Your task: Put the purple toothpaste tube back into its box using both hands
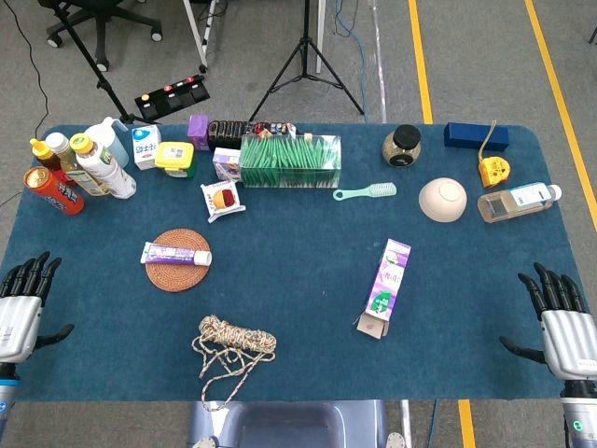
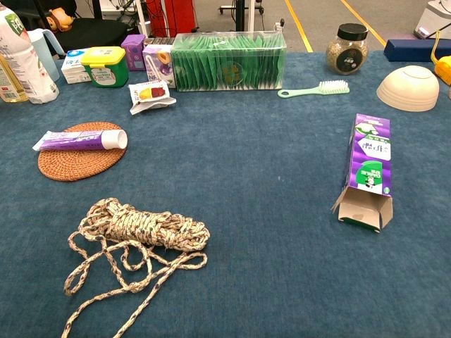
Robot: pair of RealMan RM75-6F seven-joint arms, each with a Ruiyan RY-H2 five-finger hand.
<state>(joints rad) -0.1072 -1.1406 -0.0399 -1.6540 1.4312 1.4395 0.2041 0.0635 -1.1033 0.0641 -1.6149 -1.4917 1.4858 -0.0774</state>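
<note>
Place: a robot test lab or workshop hall.
Floor: grey concrete with yellow lines.
Equipment: a tripod, cables, an office chair.
Table: blue cloth, assorted household items.

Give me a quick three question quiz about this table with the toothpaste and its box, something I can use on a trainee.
1. True or false: the toothpaste tube lies on a woven mat.
2. Which end of the box is open: A, the end nearer the robot, or B, the far end?
3. What lies nearest the robot, between the left hand and right hand?

Key: 1 true. 2 A. 3 the rope.
</note>
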